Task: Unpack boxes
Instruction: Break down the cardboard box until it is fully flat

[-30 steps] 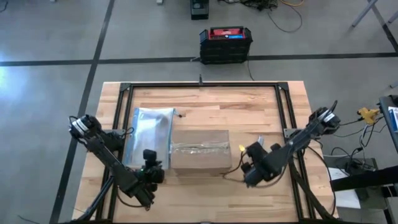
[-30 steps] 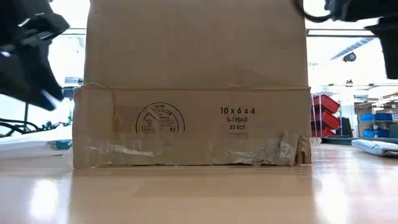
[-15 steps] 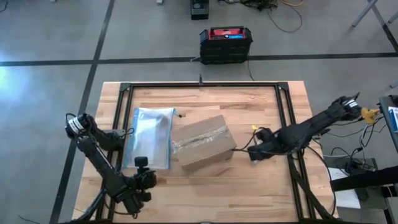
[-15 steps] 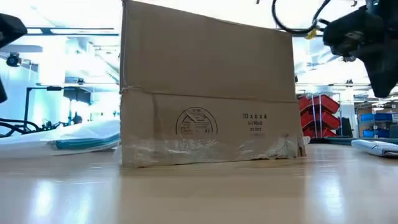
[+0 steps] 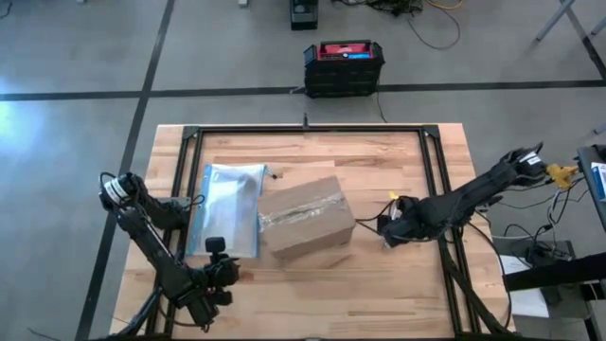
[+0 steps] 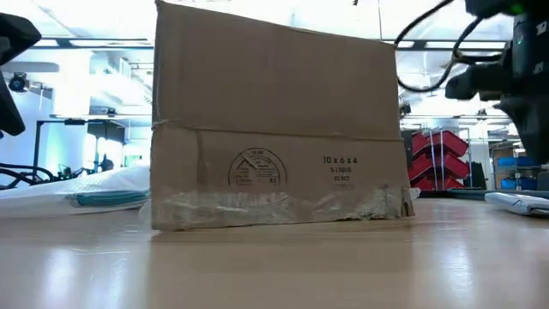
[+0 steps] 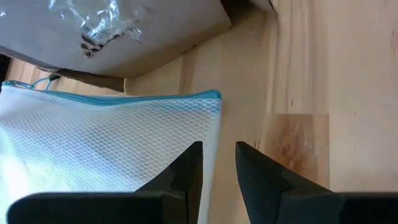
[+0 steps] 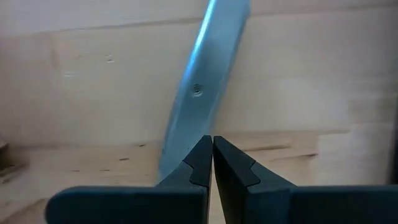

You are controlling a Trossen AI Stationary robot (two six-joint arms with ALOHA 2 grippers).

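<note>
From above, the cardboard box (image 5: 306, 217) sits skewed near the middle of the wooden worktop (image 5: 388, 284), a tape strip along its top, overlapping the edge of a clear blue-edged pouch (image 5: 227, 207). The left claw (image 5: 216, 275) hangs near the front edge, just clear of the pouch. The right arm stretches in low, its claw (image 5: 390, 227) just beside the box's right end. A black-and-red case (image 5: 344, 64) stands on the grey floor beyond.

At worktop level, the box (image 6: 274, 129) reads "10 x 6 x 4", with a round stamp beside it; red bins show behind.

The left wrist shows its fingers (image 7: 186, 174) slightly parted, holding nothing, over the pouch (image 7: 106, 143).

The right wrist shows fingers (image 8: 202, 165) pressed together.
</note>
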